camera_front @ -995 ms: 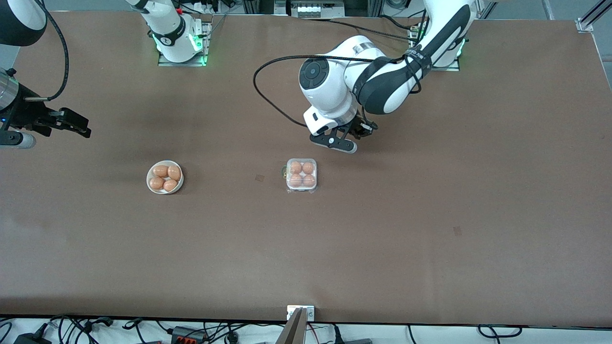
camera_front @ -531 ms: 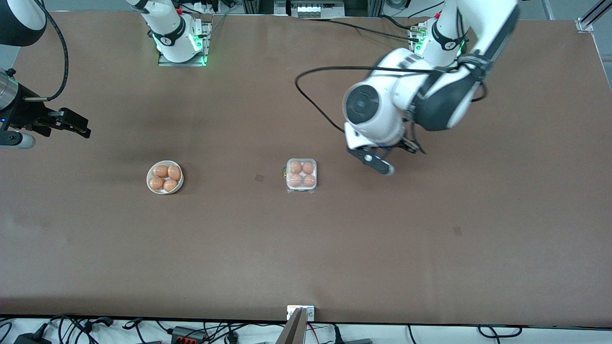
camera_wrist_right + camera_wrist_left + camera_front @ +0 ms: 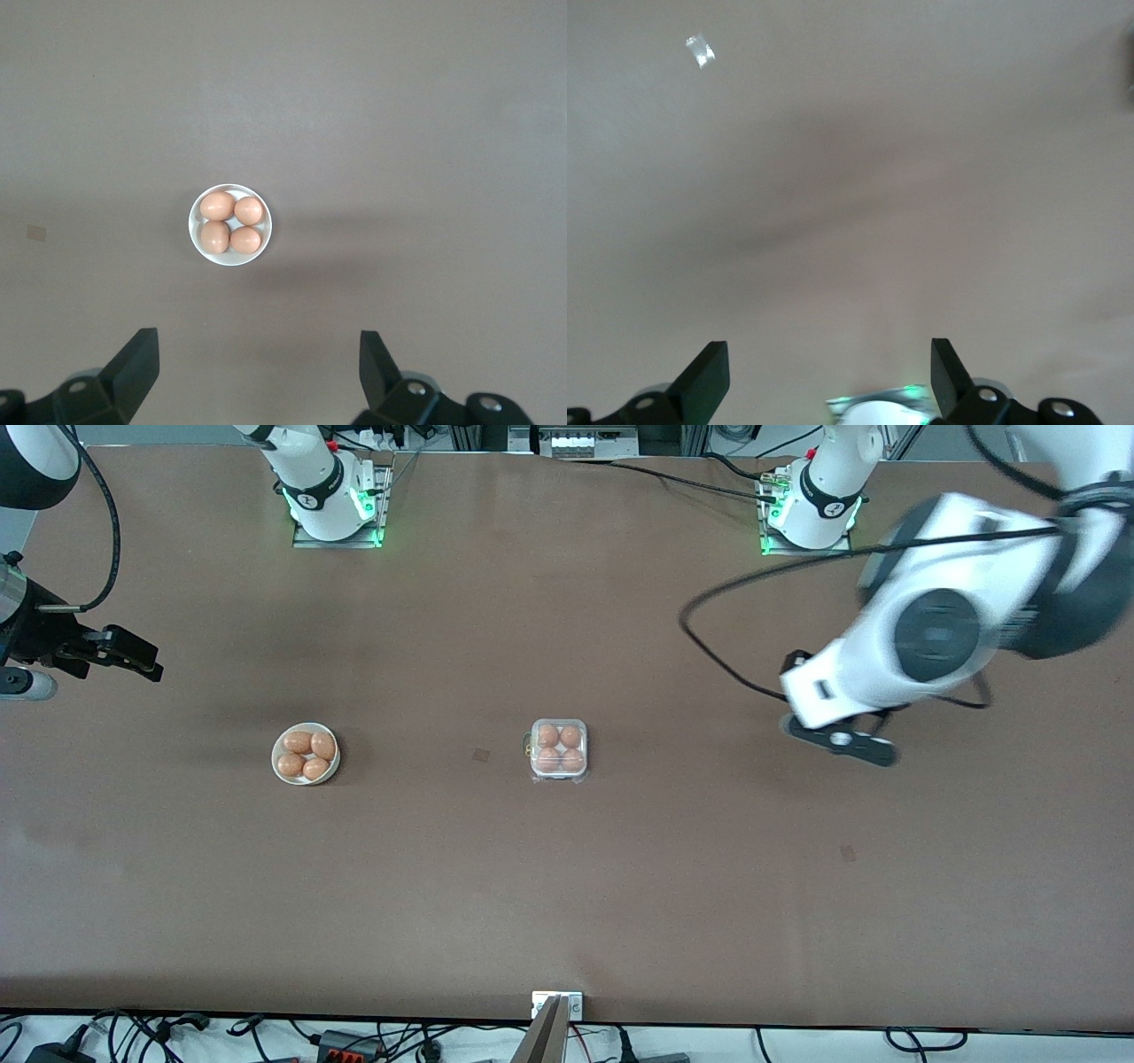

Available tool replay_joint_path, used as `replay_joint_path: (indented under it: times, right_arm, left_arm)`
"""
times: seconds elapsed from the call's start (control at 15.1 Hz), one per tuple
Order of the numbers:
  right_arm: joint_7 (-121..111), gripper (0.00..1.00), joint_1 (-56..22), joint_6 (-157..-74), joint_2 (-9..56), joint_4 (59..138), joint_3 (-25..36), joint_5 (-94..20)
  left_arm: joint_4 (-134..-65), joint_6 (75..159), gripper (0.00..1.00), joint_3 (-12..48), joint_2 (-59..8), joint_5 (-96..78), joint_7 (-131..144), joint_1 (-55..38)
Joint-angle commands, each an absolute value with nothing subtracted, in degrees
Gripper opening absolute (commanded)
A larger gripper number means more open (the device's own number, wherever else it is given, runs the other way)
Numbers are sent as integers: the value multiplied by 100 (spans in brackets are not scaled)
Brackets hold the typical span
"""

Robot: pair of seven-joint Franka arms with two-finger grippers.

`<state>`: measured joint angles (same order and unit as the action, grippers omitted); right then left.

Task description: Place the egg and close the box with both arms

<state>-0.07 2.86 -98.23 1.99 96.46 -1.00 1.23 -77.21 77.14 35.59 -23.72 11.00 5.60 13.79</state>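
On the counter (image 3: 567, 886) the box (image 3: 559, 749) sits mid-table, lid down over four eggs, near the bowl (image 3: 306, 754), while the empty left gripper (image 3: 830, 376), fingers wide, has swung away toward its end, and the waiting right gripper (image 3: 257, 372) hangs wide, so the task looks finished.

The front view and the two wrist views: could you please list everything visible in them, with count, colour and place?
box: one, clear plastic, lid down, mid-table, four cells filled.
eggs in the box: four, orange-brown.
bowl: one, round, white, toward the right arm's end of the table.
eggs in the bowl: four, orange-brown.
table: one, brown.
tape scraps: two, small, brownish, on the table.
right gripper: one, black, open, empty, high over the table toward the right arm's end, waiting.
left gripper: one, black, open, empty, over bare table toward the left arm's end.
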Motion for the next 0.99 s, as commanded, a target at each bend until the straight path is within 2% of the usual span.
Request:
replay_joint_path:
  times: [0.0,0.07,0.2,0.4,0.53,0.66,0.93]
  right_arm:
    - [-141,100,352,-9765,132,9642,-149,141]
    - [-132,100,352,-9773,132,9642,-149,132]
    - [-132,100,343,-9773,123,9642,-149,132]
    - [-141,100,334,-9738,105,9642,-158,141]
    - [-141,100,334,-9747,105,9642,-158,141]
    - [-149,100,334,-9738,97,9642,-158,141]
    - [-149,100,334,-9598,70,9642,-149,167]
  left_arm:
    - [-7699,7725,100,2696,-2094,388,439,1470]
    - [-7786,7891,100,2080,-1805,204,439,1015]
    - [-8276,8041,100,1374,-1207,9,483,652]
    - [-9611,8996,100,311,-136,0,448,11]
    - [-9957,9368,100,80,192,-305,440,-132]
    - [-10011,9675,100,79,264,-396,413,-149]
    - [-9976,9660,100,79,404,-55,-97,-141]
